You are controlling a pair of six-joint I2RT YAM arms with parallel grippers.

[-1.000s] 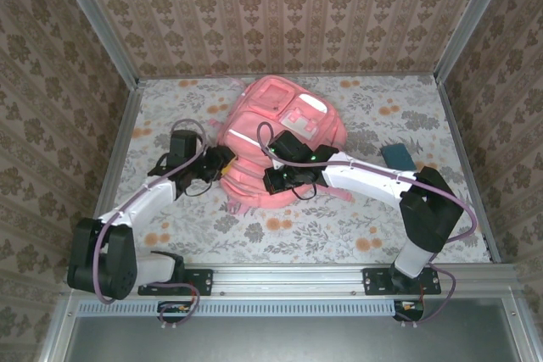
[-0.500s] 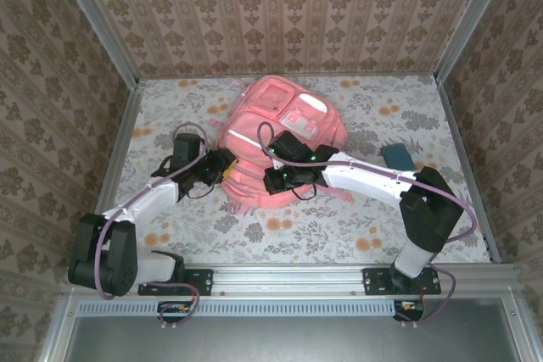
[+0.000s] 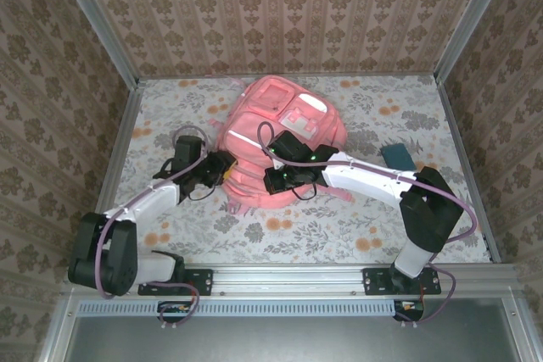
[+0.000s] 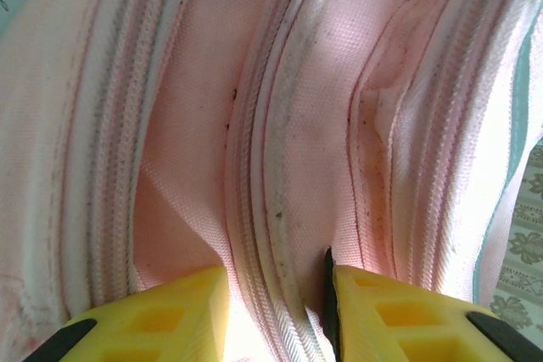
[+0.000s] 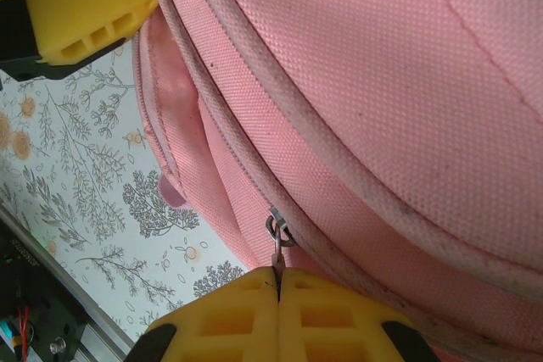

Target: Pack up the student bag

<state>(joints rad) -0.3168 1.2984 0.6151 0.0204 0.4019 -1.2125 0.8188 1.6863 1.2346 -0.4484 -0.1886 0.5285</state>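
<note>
As left fingers close on student bag, right fingers clamping zipper

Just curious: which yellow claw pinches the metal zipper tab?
The right gripper, shut on the zipper pull; the left gripper is closing on a student bag seam.

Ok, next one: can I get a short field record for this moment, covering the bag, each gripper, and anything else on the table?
bag: student bag lying mid-table, front pockets facing up
left: left gripper astride a zipped seam fold at the bag's near-left edge, still open, closing on it
right: right gripper shut on a metal zipper pull at the bag's near edge
other: small teal case on the table, right of the bag and apart from it
zip state: cannot tell
</note>
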